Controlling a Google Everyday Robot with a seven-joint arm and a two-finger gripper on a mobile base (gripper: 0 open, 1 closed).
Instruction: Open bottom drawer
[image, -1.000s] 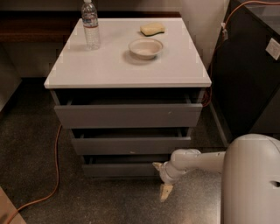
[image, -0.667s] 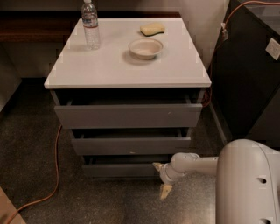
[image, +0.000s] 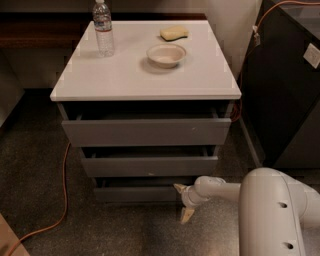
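Gripper (image: 183, 201) of mine sits low near the floor, fingers spread apart, at the right end of the bottom drawer (image: 135, 194), whose slim grey front stretches leftward.

slim grey bottom drawer (image: 135, 194) slightly out; gripper (image: 182, 202) at its right end.

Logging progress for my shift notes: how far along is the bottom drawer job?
Done: the end effector sits low at the right end of the bottom drawer front, fingers apart. In hand: nothing gripped that I can see. Left: the pull itself; the drawer looks barely out.
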